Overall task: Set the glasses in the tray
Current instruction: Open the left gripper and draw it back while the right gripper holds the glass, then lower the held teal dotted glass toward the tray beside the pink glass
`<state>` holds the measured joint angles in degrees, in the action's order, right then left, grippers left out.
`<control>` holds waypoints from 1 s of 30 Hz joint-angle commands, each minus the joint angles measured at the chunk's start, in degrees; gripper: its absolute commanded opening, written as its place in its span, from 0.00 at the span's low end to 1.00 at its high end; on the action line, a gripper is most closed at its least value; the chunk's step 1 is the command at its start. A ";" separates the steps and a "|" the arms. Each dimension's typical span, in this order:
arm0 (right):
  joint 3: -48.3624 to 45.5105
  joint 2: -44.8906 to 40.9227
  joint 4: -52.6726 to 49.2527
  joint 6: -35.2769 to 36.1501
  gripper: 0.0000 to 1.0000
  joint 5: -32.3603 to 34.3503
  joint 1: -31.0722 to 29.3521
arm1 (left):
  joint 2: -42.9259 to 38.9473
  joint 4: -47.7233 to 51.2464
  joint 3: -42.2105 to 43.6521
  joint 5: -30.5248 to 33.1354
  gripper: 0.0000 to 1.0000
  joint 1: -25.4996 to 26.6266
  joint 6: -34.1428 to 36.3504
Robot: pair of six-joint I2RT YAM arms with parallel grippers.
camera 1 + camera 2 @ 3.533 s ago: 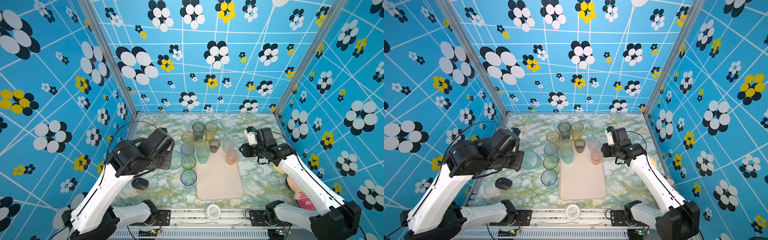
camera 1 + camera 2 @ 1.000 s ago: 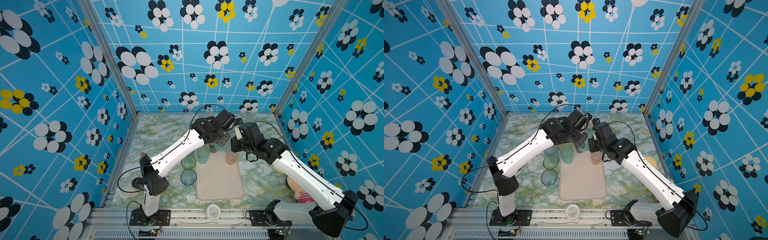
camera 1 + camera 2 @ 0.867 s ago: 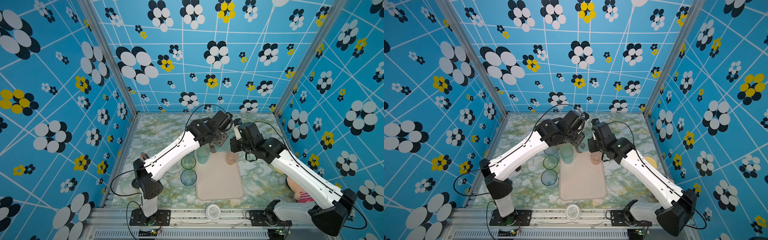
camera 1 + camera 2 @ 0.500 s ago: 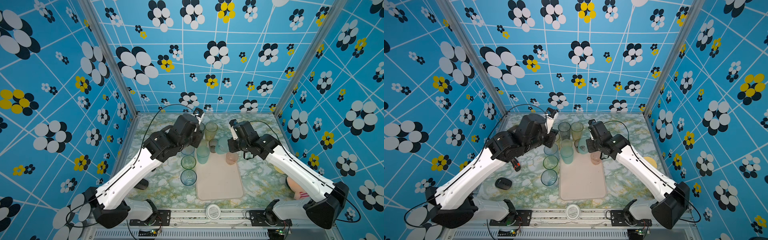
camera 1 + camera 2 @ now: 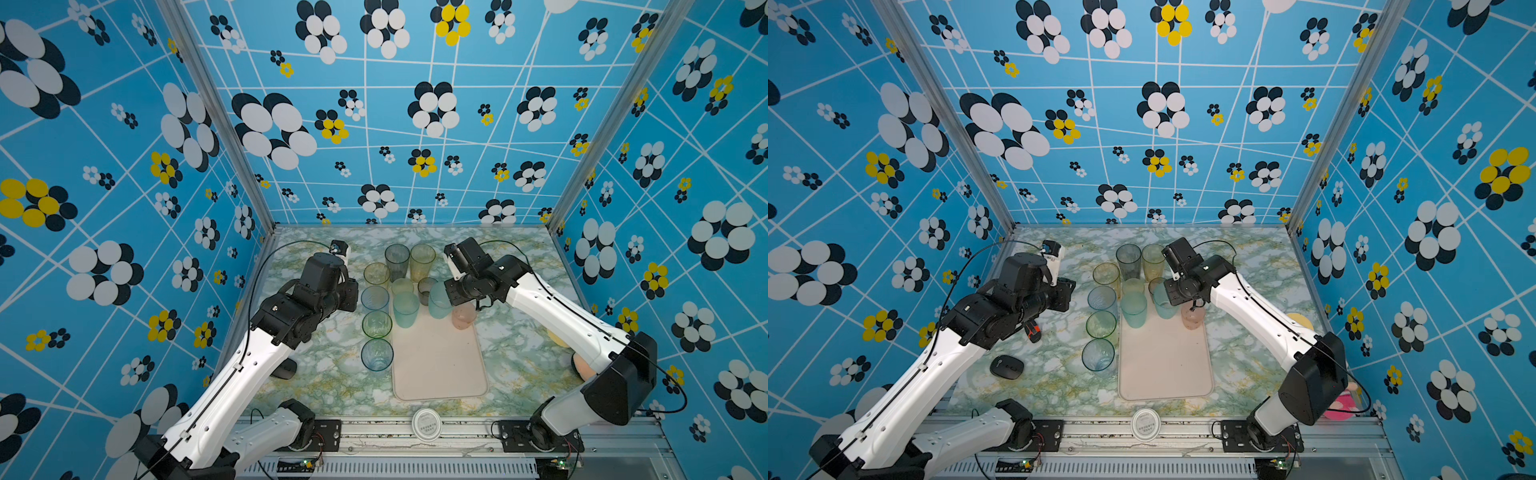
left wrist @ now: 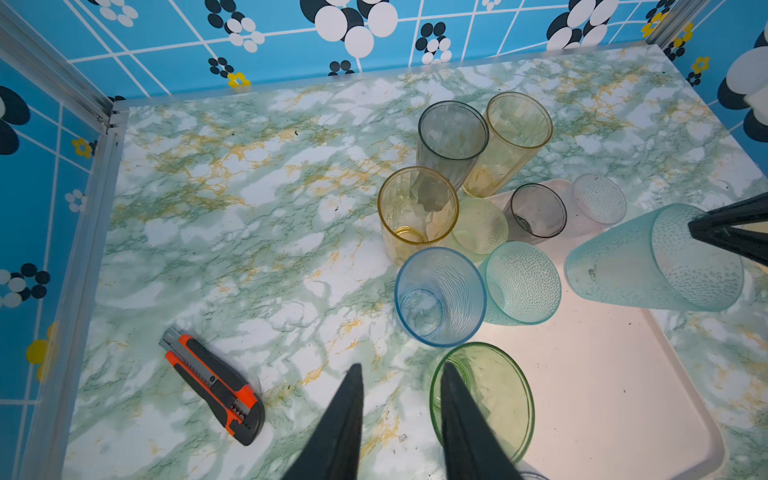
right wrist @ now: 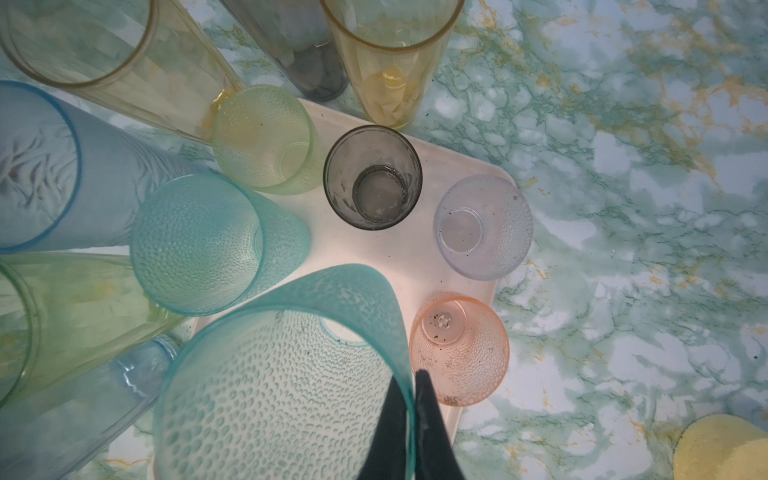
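Gently level the tilted teal tumbler (image 7: 270,395), rim-pinched in right claw (image 7: 411,374), before lowering onto bare tray (image 7: 353,249); left claw (image 6: 401,368) part-open, empty.

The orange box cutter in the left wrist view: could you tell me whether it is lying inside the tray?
No, the box cutter lies on the marble tabletop, well apart from the tray.

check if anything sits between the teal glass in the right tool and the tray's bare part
Nothing visible does. The right tool holds the teal glass by its rim over the tray's far end; a pink glass and a second teal glass flank it, but the near part is bare.
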<state>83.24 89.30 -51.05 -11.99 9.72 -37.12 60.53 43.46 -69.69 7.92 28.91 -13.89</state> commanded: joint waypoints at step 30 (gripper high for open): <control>1.66 10.00 3.06 0.02 0.00 -4.88 2.21 | 2.74 -2.81 2.09 -6.21 0.33 -4.82 0.09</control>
<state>83.72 98.32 -48.88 -12.01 5.61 -35.44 62.59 40.69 -67.88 2.70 24.60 -14.13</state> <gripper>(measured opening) 0.056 0.329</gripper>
